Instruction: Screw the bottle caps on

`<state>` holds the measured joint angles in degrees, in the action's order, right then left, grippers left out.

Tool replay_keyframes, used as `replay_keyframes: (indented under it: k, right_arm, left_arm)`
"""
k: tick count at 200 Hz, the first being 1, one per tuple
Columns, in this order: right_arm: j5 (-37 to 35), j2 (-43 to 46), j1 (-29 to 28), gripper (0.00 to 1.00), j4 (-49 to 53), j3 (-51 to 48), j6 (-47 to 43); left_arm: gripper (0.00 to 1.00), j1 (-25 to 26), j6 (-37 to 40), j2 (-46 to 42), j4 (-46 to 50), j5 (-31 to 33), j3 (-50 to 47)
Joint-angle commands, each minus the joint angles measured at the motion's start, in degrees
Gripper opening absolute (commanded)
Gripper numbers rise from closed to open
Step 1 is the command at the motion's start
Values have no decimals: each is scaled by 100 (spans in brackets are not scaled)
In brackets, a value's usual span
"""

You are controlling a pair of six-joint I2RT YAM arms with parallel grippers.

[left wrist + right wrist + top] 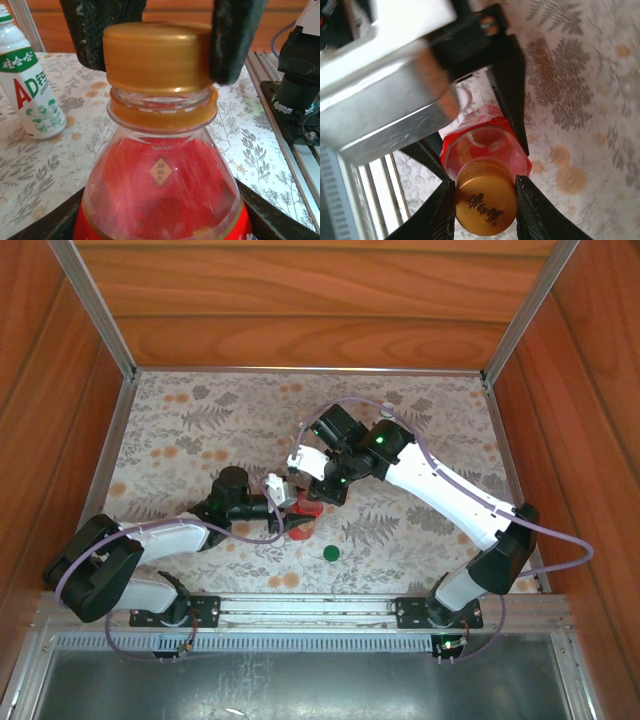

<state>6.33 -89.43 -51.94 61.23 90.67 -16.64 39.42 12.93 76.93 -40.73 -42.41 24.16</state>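
**Top view.** Both arms meet at the middle of the desk (190, 430). The left pincer (292, 520) comes in low from the side and the right pincer (312, 497) reaches down from above. Between them stands the red bottle (305, 512), upright as far as I can tell. I read this as one arm bracing and the other turning. A loose green cap (331, 552) lies on the desk just in front of the bottle, untouched.

**Left wrist view.** The left pincer's dark fingers flank the red bottle just below its shoulder, closed on it. That hold keeps the bottle from spinning with the cap. Above, the gold cap (157, 55) sits on the neck, with one of the right arm's dark pads on each side of it. A band of bare neck shows between the cap and the collar ring, so I judge it is not yet wound fully down. The white bottle (29, 87) stands well off to one side on the desk, with nothing near it. I cannot make out its top clearly enough to say whether it is capped.

**Right wrist view.** The right pincer is closed onto the gold cap, with both pads pressed flat to its rim on opposite sides. Gripping across the full width gives purchase for twisting. The red shoulder of the bottle shows just beyond, with the left arm's black fingers running along it.
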Motion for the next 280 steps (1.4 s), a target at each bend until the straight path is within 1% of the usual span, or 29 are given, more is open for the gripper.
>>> replay_keyframes:
  k: [1, 10, 19, 28, 43, 54, 65, 81, 100, 111, 118, 135, 148, 159, 176, 190, 211, 253, 280]
  right_arm:
    - [-1377, -115, -113, 4, -42, -139, 3172]
    - [-1551, -123, -223, 4, 51, -169, 3898]
    - [-1715, -164, -364, 4, 143, -140, 4302]
    - [-1774, -220, -468, 7, 203, -97, 4455]
    - [-1789, -268, -524, 14, 214, -34, 4379]
    - [-1702, -222, -520, 22, 148, 9, 4135]
    - [-1479, -106, -519, 35, -12, 38, 3663]
    - [-1257, 161, -510, 48, -237, 43, 2882]
    - [-1208, 569, -467, 54, -531, -178, 1800]
    - [-1069, 792, -365, 54, -672, -385, 1180]
    - [-859, 916, -282, 56, -729, -517, 787]
    - [-139, 1116, -132, 57, -648, -631, -229]
    - [406, 1169, -97, 60, -371, -622, -1403]
    - [507, 1157, -97, 62, -202, -597, -2139]
    - [503, 1089, -43, 63, 62, -524, -2845]
    - [565, 980, 63, 62, 227, -371, -3105]
    - [700, 740, 136, 58, 390, -129, -3277]
    - [809, 302, 141, 49, 529, 115, -3407]
    - [902, 130, 149, 46, 565, 194, -3446]
  left_arm:
    - [60, 40, 280, 33, 231, -77, 75]
    - [60, 40, 290, 68, 231, -78, 85]
    - [60, 40, 311, 102, 224, -83, 96]
    - [60, 42, 335, 146, 230, -107, 112]
    - [60, 39, 325, 191, 228, -194, 132]
    - [60, 40, 325, 187, 233, -222, 134]
    - [60, 43, 329, 159, 241, -220, 114]
    - [60, 41, 348, 107, 246, -198, 73]
    - [60, 34, 355, 102, 259, -196, 36]
    - [60, 33, 359, 120, 263, -214, 28]
    - [60, 37, 374, 130, 263, -227, 23]
    - [60, 35, 429, 129, 263, -244, 4]
    - [60, 34, 464, 78, 265, -253, -22]
    - [60, 32, 491, 27, 264, -236, -55]
    - [60, 40, 491, -44, 276, -224, -93]
    - [60, 33, 491, -69, 284, -213, -103]
    - [60, 35, 491, -83, 285, -216, -122]
    - [60, 38, 483, -39, 294, -265, -87]
    - [61, 35, 483, -33, 293, -281, -67]
